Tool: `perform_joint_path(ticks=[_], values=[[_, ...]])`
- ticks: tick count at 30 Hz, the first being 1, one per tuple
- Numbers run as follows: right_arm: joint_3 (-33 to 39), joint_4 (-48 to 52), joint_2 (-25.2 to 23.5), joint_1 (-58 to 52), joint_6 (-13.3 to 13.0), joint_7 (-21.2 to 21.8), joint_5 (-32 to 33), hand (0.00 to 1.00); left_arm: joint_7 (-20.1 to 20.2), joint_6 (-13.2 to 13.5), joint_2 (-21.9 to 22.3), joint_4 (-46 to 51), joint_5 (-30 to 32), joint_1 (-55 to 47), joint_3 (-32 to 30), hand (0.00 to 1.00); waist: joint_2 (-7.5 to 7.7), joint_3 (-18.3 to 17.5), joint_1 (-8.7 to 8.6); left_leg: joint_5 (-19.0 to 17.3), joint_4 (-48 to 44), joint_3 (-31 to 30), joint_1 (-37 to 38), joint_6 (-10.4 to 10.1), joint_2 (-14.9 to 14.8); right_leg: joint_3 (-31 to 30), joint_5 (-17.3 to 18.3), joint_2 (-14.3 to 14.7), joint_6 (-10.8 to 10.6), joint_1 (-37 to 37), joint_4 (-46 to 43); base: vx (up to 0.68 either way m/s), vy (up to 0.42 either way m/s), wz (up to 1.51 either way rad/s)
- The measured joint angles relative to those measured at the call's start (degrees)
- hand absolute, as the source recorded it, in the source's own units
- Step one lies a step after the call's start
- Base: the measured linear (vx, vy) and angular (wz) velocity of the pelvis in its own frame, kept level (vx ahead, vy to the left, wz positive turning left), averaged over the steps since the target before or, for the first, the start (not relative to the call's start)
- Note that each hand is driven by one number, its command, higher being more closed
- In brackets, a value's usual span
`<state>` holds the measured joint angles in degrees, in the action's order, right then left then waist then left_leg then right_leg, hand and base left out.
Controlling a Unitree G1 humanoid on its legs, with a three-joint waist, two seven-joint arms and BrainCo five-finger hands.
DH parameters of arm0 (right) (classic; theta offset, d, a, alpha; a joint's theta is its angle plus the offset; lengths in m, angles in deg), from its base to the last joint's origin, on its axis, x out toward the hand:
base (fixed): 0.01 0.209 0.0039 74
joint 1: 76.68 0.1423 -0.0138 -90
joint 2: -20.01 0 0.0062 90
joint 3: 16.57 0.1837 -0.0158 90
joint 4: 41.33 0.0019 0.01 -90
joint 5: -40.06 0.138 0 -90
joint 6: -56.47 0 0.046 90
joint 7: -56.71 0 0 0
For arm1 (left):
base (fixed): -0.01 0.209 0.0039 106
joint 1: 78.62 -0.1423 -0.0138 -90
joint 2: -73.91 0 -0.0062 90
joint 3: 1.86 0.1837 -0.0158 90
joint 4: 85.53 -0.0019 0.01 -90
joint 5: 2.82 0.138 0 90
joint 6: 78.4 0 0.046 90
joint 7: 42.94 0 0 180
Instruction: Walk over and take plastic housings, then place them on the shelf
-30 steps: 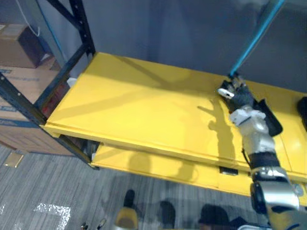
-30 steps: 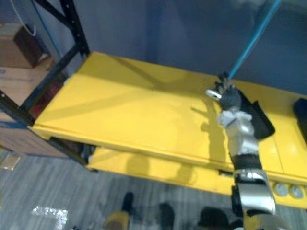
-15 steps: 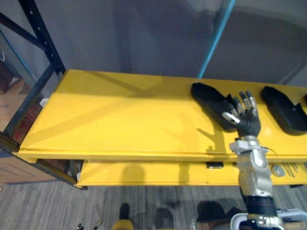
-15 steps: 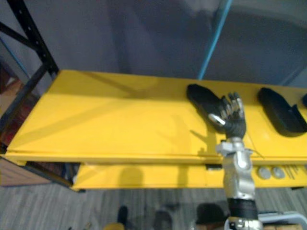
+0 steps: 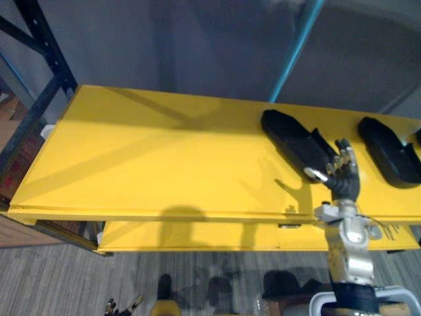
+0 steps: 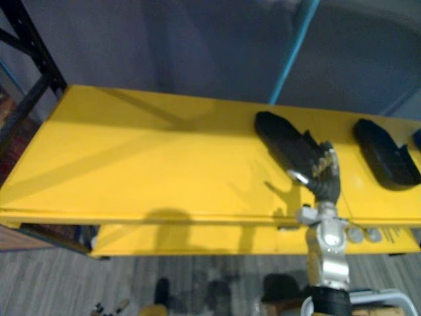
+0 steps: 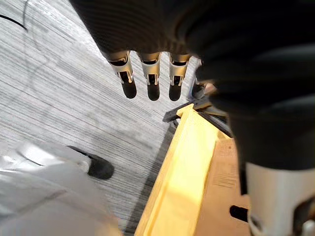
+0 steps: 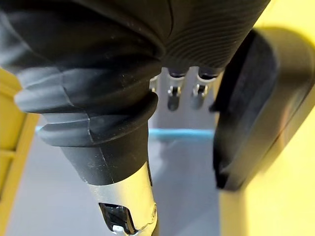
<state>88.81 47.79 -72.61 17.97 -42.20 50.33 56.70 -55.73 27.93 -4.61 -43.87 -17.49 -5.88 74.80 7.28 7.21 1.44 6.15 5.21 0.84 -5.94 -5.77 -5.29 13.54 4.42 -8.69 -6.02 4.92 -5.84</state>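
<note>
No legible text or numbers, faint print on cardboard box (image 7: 224,169) by yellow shelf (image 7: 184,167), unreadable

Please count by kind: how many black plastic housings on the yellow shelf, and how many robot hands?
Black plastic housings: 2 (left housing, right housing); a dark piece at the edge, uncounted.
Robot hands: 2 (right hand, left hand).
Total: 4.

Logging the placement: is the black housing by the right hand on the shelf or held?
On the shelf: the black housing lies flat on it; the right hand is open beside it.
</note>
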Motion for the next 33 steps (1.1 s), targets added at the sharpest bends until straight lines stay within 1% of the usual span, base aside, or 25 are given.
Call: perform_joint_path(ticks=[2, 3, 5, 7, 9, 10, 11, 12, 15, 17, 18, 19, 20, 21, 22, 23, 24, 26, 28, 29, 31, 32, 33], values=[[2.3, 0.0, 0.3, 0.0, 0.0, -1.9, -1.8, 0.00, 0.0, -0.4, -0.2, -0.1, 0.0, -0.1, -0.1, 0.00, 0.04, -0.4, -0.38, -0.1, 0.0, 0.7, 0.0, 0.1, -0.2, -1.0, -0.2, 0.0, -0.1, -0.6, -0.4, 0.01, 0.025, -0.16], [4.5, 0.0, 1.7, -0.1, 0.0, -3.9, -2.7, 0.00, 0.0, -1.2, -0.2, -0.2, 0.0, -0.2, -0.1, 0.00, -0.16, -0.7, -0.60, 0.1, 0.0, 1.8, 0.3, 0.3, -0.4, -2.4, -0.6, 0.0, -0.2, -1.0, -0.6, 0.01, 0.033, -0.27], [6.2, 0.0, 2.6, -0.3, 0.0, -4.9, -3.5, 0.00, 0.0, -1.7, -0.2, -0.3, 0.0, -0.2, -0.1, 0.00, -0.29, -0.9, -0.68, 0.1, 0.0, 2.5, 0.8, 0.2, -0.7, -3.2, -1.0, 0.0, -0.1, -1.0, -0.6, 0.01, 0.018, -0.24], [9.2, 0.0, 4.5, -1.9, 0.0, -5.6, -4.2, 0.00, 0.0, -2.2, -0.3, -0.4, 0.0, -0.2, -0.1, 0.00, -0.63, -2.2, -1.21, 0.1, 0.0, 3.0, 1.1, 0.2, -0.9, -3.4, -1.7, 0.1, -0.5, -1.0, -0.6, 0.00, 0.015, -0.14], [10.3, 0.0, 4.9, -2.5, 0.0, -5.8, -5.8, 0.00, 0.0, -2.6, -0.5, -0.5, 0.0, -0.2, 0.0, 0.00, -0.71, -2.9, -1.90, 0.0, 0.0, 3.6, 1.7, 0.2, -1.2, -4.3, -1.9, 0.2, -0.5, -1.0, -0.7, -0.03, 0.019, -0.19], [10.3, -0.1, 4.9, -2.5, 0.0, -5.8, -7.1, 0.00, 0.1, -2.8, -0.7, -0.8, 0.0, -0.2, 0.1, 0.00, -0.66, -3.2, -1.97, -0.3, 0.0, 4.6, 2.0, 0.4, -1.4, -4.8, -1.9, 0.3, -0.5, -0.9, -0.7, -0.06, 0.003, -0.31], [10.4, -0.1, 5.0, -2.7, 0.0, -5.8, -8.1, 0.00, 0.1, -2.8, -0.8, -1.0, 0.0, -0.2, 0.1, 0.00, -0.81, -3.4, -2.04, -0.6, 0.0, 4.7, 2.1, 0.1, -1.5, -4.8, -1.9, 0.3, -0.5, -1.0, -0.6, -0.08, -0.006, -0.24], [10.4, -0.2, 5.3, -3.3, 0.0, -5.9, -10.6, 0.00, 0.1, -2.8, -0.9, -1.3, 0.0, -0.1, 0.7, 0.00, -1.05, -3.7, -2.42, -0.7, 0.0, 4.8, 2.1, 0.1, -1.6, -4.8, -1.9, 0.4, -0.5, -1.0, -0.6, -0.06, -0.008, -0.09], [10.3, -2.7, 7.4, -4.0, 0.3, -6.1, -15.9, 0.00, 0.4, -2.8, -0.7, -1.4, 0.0, -0.1, 1.2, 0.00, -1.49, -4.1, -2.31, -0.7, 0.0, 5.9, 2.0, 0.1, -2.1, -4.7, -1.9, 0.7, -0.5, -1.0, -0.2, -0.09, -0.015, -0.03], [10.1, -4.7, 9.9, -3.7, 0.8, -6.2, -20.2, 0.00, 0.5, -3.0, -0.7, -1.6, 0.0, -0.2, 1.3, 0.00, -1.75, -4.2, -2.08, -0.6, 0.0, 6.0, 1.2, 0.0, -1.9, -4.2, -1.5, 0.8, -0.3, -1.0, 1.2, -0.11, -0.019, 0.00], [10.0, -5.2, 10.6, -3.5, 1.1, -6.2, -21.3, 0.00, 0.5, -3.1, -0.8, -1.7, 0.0, -0.2, 1.3, 0.00, -1.67, -4.4, -2.05, -0.5, 0.0, 6.0, 0.7, -0.1, -1.7, -4.0, -1.0, 0.6, -0.2, -1.3, 1.6, -0.12, -0.016, -0.03], [9.5, -6.5, 12.0, -2.8, 1.3, -6.3, -23.8, 0.00, 0.5, -3.4, -1.1, -1.8, 0.0, -0.2, 1.3, 0.00, -0.94, -4.8, -1.98, -0.2, 0.0, 6.1, -0.4, -0.3, -0.8, -3.9, 1.7, -0.2, -1.3, -2.3, 2.2, -0.08, -0.034, 0.01], [8.8, -8.8, 13.5, -1.8, 1.6, -6.3, -25.8, 0.00, 0.6, -4.2, -1.1, -2.3, 0.0, 0.0, 1.7, 0.00, -1.41, -4.7, -2.01, 0.0, 0.0, 5.9, -0.8, -0.3, -1.1, -3.5, 1.8, 0.1, -1.3, -3.1, 1.9, -0.07, -0.043, 0.04], [8.6, -10.0, 14.3, -1.6, 1.7, -6.3, -26.8, 0.00, 0.6, -4.4, -1.1, -2.4, 0.0, -0.1, 2.3, 0.00, -1.55, -4.6, -2.03, 0.3, 0.0, 5.9, -1.2, -0.2, -1.3, -3.0, 1.9, 0.1, -1.2, -3.7, 1.8, -0.05, -0.040, 0.17], [8.0, -12.4, 16.2, -1.6, 2.0, -6.4, -29.1, 0.00, 0.8, -4.6, -1.1, -2.4, 0.0, -0.4, 3.2, 0.00, -2.15, -4.8, -2.02, 0.8, 0.0, 5.9, -1.6, -0.4, -1.4, -2.6, 2.2, 0.1, -1.7, -3.8, 1.7, -0.05, -0.008, 0.21], [7.2, -14.3, 17.8, -1.5, 2.3, -6.3, -31.9, 0.00, 1.0, -5.0, -1.1, -2.3, 0.0, -0.4, 3.3, 0.00, -2.45, -5.0, -1.74, 1.3, 0.0, 5.8, -2.0, -0.4, -1.2, -2.3, 2.4, 0.0, -2.0, -3.8, 1.7, -0.03, 0.010, 0.20], [6.9, -15.0, 18.4, -1.4, 2.3, -6.3, -33.1, 0.00, 1.2, -5.1, -1.3, -2.2, 0.0, -0.4, 3.3, 0.00, -2.46, -5.0, -1.59, 1.5, 0.0, 5.8, -2.1, -0.3, -1.1, -2.2, 2.5, -0.2, -2.2, -3.8, 1.7, 0.01, 0.036, 0.16], [4.7, -17.9, 19.8, 0.4, 2.4, -6.2, -35.6, 0.00, 1.7, -5.5, -2.1, -2.1, 0.0, -0.5, 3.3, 0.00, -1.98, -4.7, -1.40, 2.3, 0.0, 5.8, -2.7, -0.1, -0.6, -1.8, 2.5, -0.6, -2.5, -3.9, 1.8, 0.04, 0.044, 0.15], [2.4, -21.3, 21.6, 2.9, 2.3, -6.1, -37.7, 0.00, 1.9, -6.5, -3.2, -1.1, 0.0, -0.3, 3.4, 0.00, -0.88, -4.0, -1.38, 2.8, 0.0, 5.0, -3.4, 0.2, 0.8, -0.8, 2.2, -1.9, -3.2, -3.6, 1.4, 0.08, 0.043, 0.27], [2.0, -22.1, 22.0, 3.5, 2.2, -6.1, -37.9, 0.00, 2.0, -6.5, -3.5, -0.8, -0.1, -0.2, 3.4, 0.00, -0.41, -3.8, -1.28, 3.0, 0.0, 4.9, -3.5, 0.4, 1.2, -0.7, 1.9, -2.1, -3.4, -3.6, 1.4, 0.10, 0.046, 0.24], [0.0, -25.6, 23.2, 7.2, 2.0, -5.9, -37.9, 0.00, 2.2, -6.5, -5.3, 0.1, -0.2, -0.2, 3.5, 0.00, 1.17, -2.5, -0.95, 3.2, 0.0, 4.1, -4.2, 0.8, 2.1, -0.5, 1.1, -2.8, -3.9, -3.6, 1.4, 0.10, 0.048, 0.23], [-0.6, -26.3, 23.5, 8.1, 1.6, -5.8, -37.9, 0.00, 2.3, -6.5, -5.8, 0.0, -0.2, -0.3, 3.6, 0.00, 1.35, -2.3, -0.78, 3.2, -0.1, 4.1, -4.2, 0.8, 2.1, -0.5, 0.7, -2.8, -4.0, -3.6, 1.3, 0.09, 0.044, 0.18], [-2.2, -27.6, 24.5, 9.6, 0.5, -5.7, -37.8, 0.00, 2.5, -6.7, -6.4, 0.0, -0.3, -0.3, 4.1, 0.00, 1.11, -2.1, -0.57, 3.1, 0.0, 3.7, -4.2, 0.8, 1.8, -0.6, -0.3, -2.4, -3.7, -3.4, 1.3, 0.07, 0.050, 0.17]])
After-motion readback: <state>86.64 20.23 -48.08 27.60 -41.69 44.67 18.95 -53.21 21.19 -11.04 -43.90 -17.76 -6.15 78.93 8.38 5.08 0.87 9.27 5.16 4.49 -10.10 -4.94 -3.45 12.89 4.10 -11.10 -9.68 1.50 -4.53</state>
